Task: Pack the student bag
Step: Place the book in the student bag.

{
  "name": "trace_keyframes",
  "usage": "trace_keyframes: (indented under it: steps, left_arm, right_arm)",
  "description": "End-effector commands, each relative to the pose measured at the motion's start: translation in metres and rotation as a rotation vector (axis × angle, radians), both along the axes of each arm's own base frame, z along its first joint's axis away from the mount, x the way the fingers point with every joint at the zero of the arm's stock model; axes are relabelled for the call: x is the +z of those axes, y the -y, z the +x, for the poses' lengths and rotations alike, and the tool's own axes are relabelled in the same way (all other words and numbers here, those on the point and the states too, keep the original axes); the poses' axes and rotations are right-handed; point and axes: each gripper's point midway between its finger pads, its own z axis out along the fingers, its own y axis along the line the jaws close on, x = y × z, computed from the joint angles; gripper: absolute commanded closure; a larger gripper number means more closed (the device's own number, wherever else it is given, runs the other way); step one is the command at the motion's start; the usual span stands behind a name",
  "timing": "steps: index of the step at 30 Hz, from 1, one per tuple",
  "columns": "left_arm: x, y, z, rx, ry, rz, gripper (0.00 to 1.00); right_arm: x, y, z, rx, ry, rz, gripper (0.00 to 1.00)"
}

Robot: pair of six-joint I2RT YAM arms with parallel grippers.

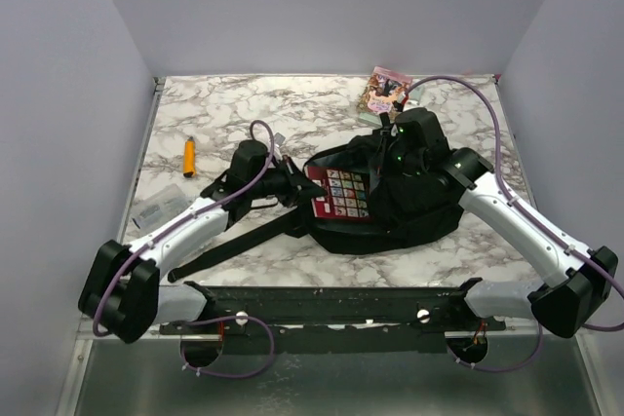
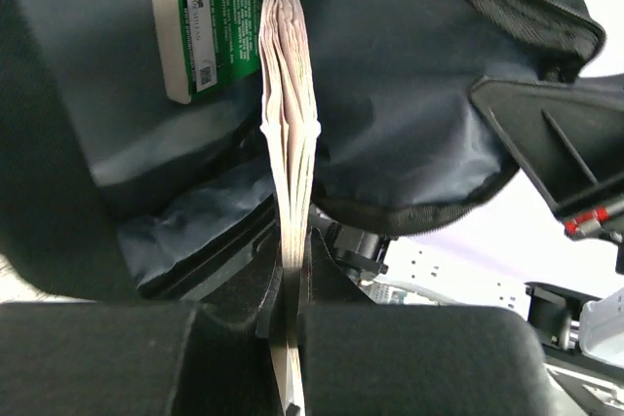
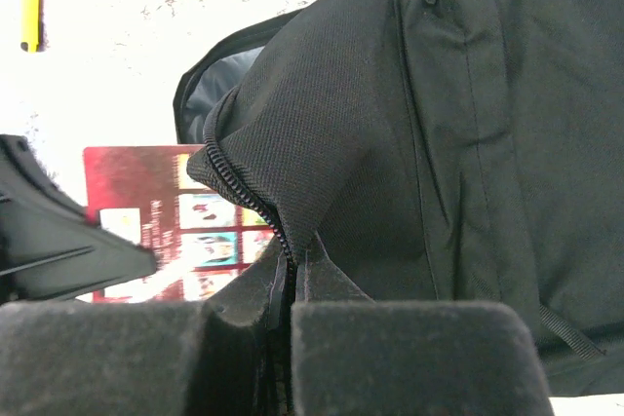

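Left wrist view: my left gripper [image 2: 291,328] pinches the book [image 2: 289,143] by its page edges at the mouth of the student bag [image 2: 409,94] lying on the tabletop [image 1: 244,114], my right gripper [image 3: 291,323] clenched on its zipper rim [image 3: 244,202]; thin hold, so pages could slip or buckle.

Left arm [image 1: 185,226] & right arm [image 1: 512,211]: white link shells, black joint housings. Lilac cable [image 1: 497,124] runs ext. along each arm. Green LEDs [image 1: 395,133] on right wrist. Left gripper [image 2: 291,299], right gripper [image 3: 290,299]: matte black block fingers [image 3: 409,358]. Base rail [image 1: 331,304]: black, 2 pale round fasteners [image 1: 422,315].
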Motion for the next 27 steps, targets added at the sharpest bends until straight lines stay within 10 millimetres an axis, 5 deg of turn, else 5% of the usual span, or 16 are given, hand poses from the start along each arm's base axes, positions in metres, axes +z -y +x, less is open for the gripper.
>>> trace_keyframes:
  steps: [1,8,15,19,23,27]
  left_arm:
    - [0.021,0.038,0.021,0.007,0.037,-0.096,1.00]
    - [-0.016,0.106,0.041,0.067,-0.053,-0.048,1.00]
    - [-0.069,0.148,0.075,0.191,-0.084,0.040,1.00]
    - [-0.080,0.153,0.087,0.200,-0.040,0.075,0.99]
    - [-0.088,0.150,0.084,0.177,-0.049,0.094,0.58]
    - [-0.095,0.144,0.075,0.140,-0.086,0.126,0.42]
  right_arm:
    - [0.035,-0.011,0.003,0.020,0.088,0.117,0.99]
    - [0.037,-0.012,-0.001,0.027,0.088,0.136,0.99]
    - [0.037,-0.009,-0.007,0.025,0.086,0.149,0.99]
    - [0.039,-0.005,-0.011,0.020,0.092,0.151,0.99]
    - [0.035,0.000,-0.012,0.011,0.090,0.133,0.99]
    - [0.032,0.003,-0.013,0.005,0.091,0.118,0.99]
